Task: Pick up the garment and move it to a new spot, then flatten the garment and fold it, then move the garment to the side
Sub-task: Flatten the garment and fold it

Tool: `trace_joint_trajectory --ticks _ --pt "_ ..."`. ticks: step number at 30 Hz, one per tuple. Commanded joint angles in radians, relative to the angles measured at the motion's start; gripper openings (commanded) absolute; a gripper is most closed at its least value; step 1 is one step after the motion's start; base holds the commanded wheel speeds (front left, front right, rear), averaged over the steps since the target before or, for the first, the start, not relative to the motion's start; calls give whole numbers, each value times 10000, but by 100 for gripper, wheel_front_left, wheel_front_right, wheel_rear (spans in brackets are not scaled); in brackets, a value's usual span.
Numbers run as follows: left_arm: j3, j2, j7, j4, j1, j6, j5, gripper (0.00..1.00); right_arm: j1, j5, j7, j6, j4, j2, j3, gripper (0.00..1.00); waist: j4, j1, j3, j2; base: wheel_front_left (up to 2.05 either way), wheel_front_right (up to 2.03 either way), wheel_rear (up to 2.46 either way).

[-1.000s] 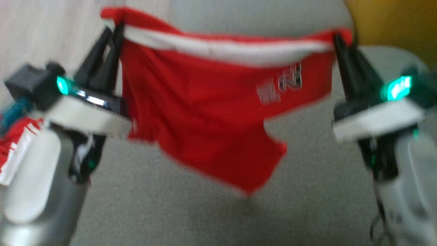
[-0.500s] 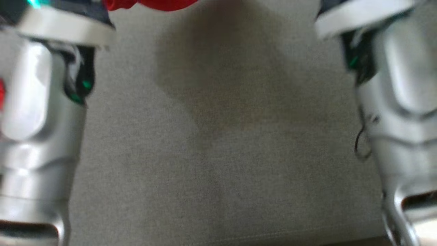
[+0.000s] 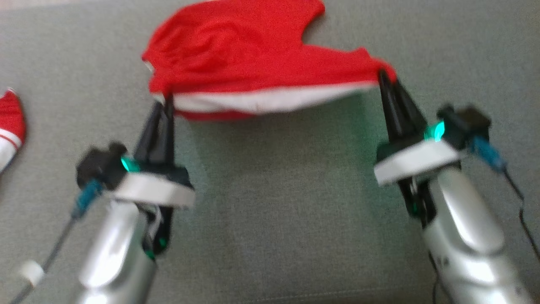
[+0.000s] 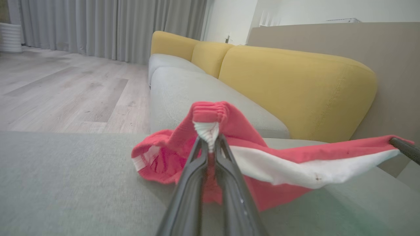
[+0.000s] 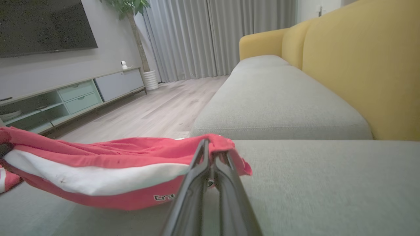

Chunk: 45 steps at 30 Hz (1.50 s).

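The garment (image 3: 236, 46) is a pair of red shorts with a white side stripe, spread across the grey sofa seat (image 3: 274, 202). My left gripper (image 3: 167, 101) is shut on its left waistband corner, which bunches above the fingertips in the left wrist view, where the garment (image 4: 279, 160) trails off to the right. My right gripper (image 3: 386, 78) is shut on a leg hem. The striped side hangs between both grippers just above the cushion, and the far side lies on the seat beyond. In the right wrist view the garment (image 5: 98, 170) stretches to the left of the right gripper (image 5: 210, 147).
Another red and white cloth (image 3: 10, 122) lies at the seat's left edge. Yellow back cushions (image 4: 295, 85) rise behind the sofa. Wooden floor (image 5: 157, 111), a TV cabinet (image 5: 65, 95) and grey curtains (image 5: 213, 36) lie beyond. Cables (image 3: 521, 211) trail from both wrists.
The head camera has swung, so the whole picture shifted. The garment, hanging in the air a second ago, now has its far side laid on the seat beyond the grippers, the left still gripping the waistband and the right a leg hem.
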Motion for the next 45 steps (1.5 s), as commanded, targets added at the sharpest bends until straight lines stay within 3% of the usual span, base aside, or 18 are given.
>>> trace_joint_trajectory --ticks 1,7,14,20,29,38,45 --pt "291 115 -118 -551 116 85 98 0 403 -33 -120 -7 -592 22 17 0 159 2 -467 0 0 0 0" --pt "189 65 -138 -2260 2487 551 200 0 3293 -459 -20 -7 -3005 281 -809 0 113 2 -1751 0 0 0 0" --pt "-111 170 482 -4363 4718 1140 21 0 5846 -859 1567 -7 -6118 441 -1438 0 150 2 -2323 0 0 0 0" --pt "-511 -12 972 -4675 5355 1163 -319 0 6344 -1150 2454 -7 -6924 412 -1689 0 496 2 -2063 0 0 0 0" --pt "-638 -708 1440 -3050 4155 801 -1263 0 4314 -955 3218 -7 -5473 -455 -1657 0 1524 2 -981 0 0 0 0" --pt "-435 -1041 1934 -691 1434 710 -1732 0 721 -99 3991 -7 -2483 -1473 -599 0 2236 2 1 0 0 0 0" --pt "-593 -1222 2005 683 101 764 -2242 0 -1445 499 3980 -7 107 -1702 259 0 2485 2 488 0 0 0 0"
